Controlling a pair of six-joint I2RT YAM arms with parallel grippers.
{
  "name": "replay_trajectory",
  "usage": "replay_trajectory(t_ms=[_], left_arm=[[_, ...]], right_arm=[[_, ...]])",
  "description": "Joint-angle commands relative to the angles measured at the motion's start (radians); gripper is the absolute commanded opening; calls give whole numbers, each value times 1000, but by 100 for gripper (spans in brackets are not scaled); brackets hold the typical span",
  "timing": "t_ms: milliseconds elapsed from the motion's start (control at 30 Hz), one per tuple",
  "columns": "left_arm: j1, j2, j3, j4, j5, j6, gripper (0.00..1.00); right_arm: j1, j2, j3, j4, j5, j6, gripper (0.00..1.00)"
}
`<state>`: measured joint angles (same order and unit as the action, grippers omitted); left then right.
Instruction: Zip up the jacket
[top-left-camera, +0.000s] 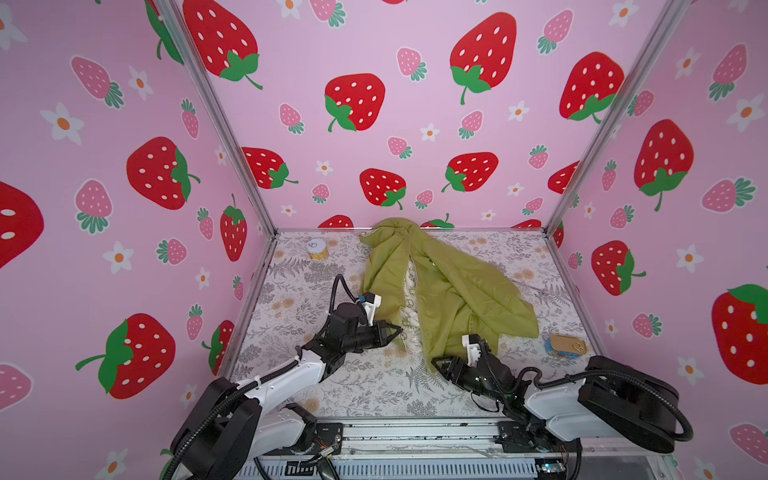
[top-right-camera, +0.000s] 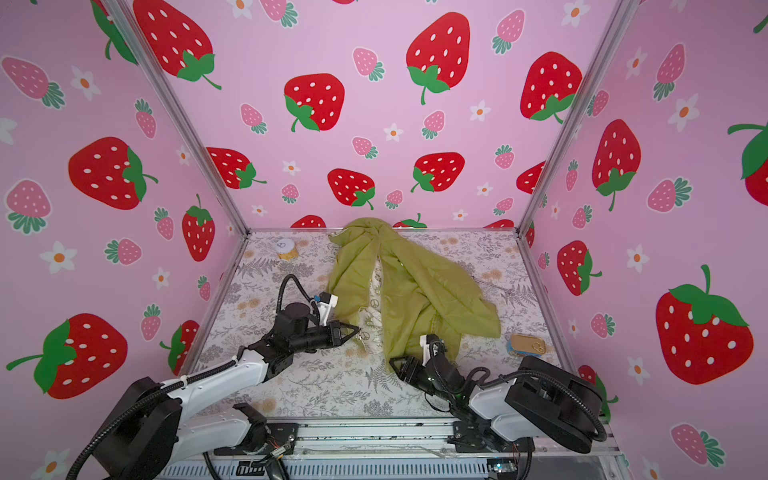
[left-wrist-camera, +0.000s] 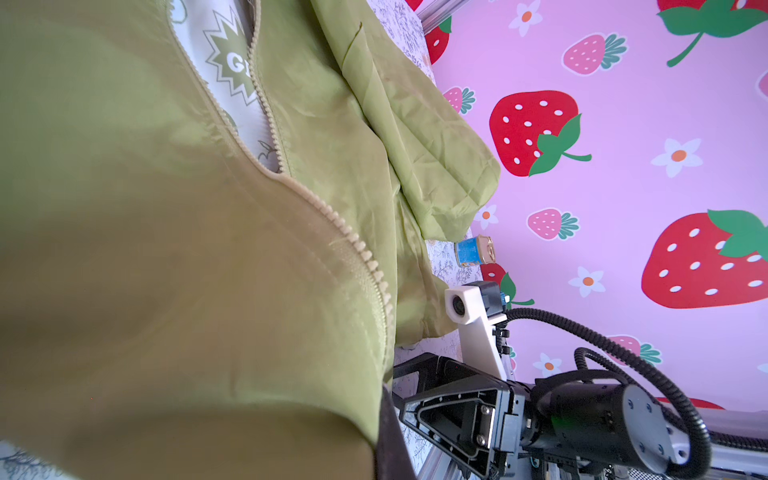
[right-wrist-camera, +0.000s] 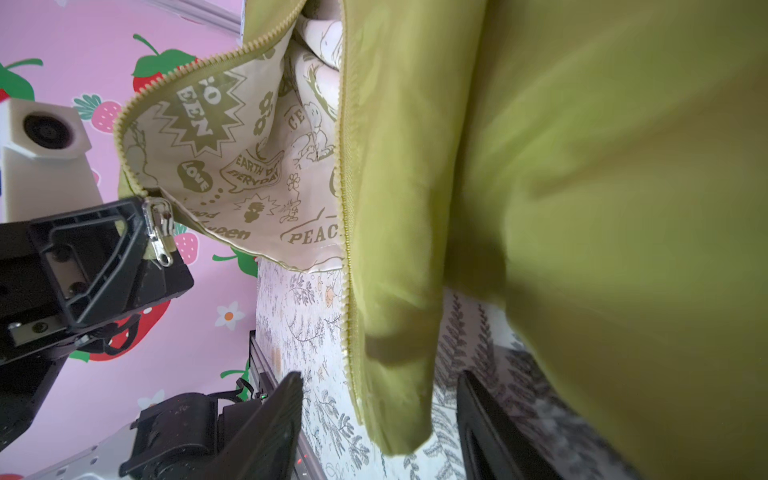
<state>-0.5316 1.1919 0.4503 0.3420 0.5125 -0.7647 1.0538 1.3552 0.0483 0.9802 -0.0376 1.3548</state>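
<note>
Top views: olive-green thin-fabric hooded jacket (top-left-camera: 449, 286) lies mid-desk on the floral-covered desk (top-left-camera: 291, 299). Its hood is at the far edge and its hem points to the near edge. The front is open, cream printed lining showing. Left pincer (top-left-camera: 399, 331) is pressed together on the lower corner of the panel on its side. Right pincer (top-left-camera: 435, 364) sits at the other panel's hem. Flat blue tin with gold lid (top-left-camera: 567, 345) is by the right edge, apart from the jacket.

Left wrist view: fabric fills most of it. The tan zipper teeth (left-wrist-camera: 365, 257) of the two halves run separately, not meshed. Right pincer (left-wrist-camera: 397, 390) is spread, just beside the hem.

Right wrist view: silver zipper pull (right-wrist-camera: 160, 232) hangs at the left pincer's tip. The right pincer's fingers (right-wrist-camera: 274, 415) stand either side of the panel's bottom end, not clamped.

Risks, my read:
- The right pincer may close on loose hem fabric instead of the tooth end, so the pin never seats in the slider.
- The thin fabric may slip from the left pinch.
- Lining may snag in the slider.
- Pulling may drag the whole jacket.
</note>
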Motion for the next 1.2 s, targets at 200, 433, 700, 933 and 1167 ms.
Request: replay_trajectory(t_ms=[200,433,700,933,1167], left_arm=[[-8,12,5,32,-10,-3,0],[-8,14,5,32,-11,-3,0],[-8,15,2,32,-11,-3,0],[-10,23,4,34,-11,-5,0],[-10,23,4,33,-11,-5,0]], right_arm=[[-42,74,56,47,-147,-95,58],[-73,113,63,73,-193,-115,50],[-80,137,81,101,-231,-134,39],[-84,172,87,151,-251,-120,33],[-90,176,82,156,-242,-108,32]])
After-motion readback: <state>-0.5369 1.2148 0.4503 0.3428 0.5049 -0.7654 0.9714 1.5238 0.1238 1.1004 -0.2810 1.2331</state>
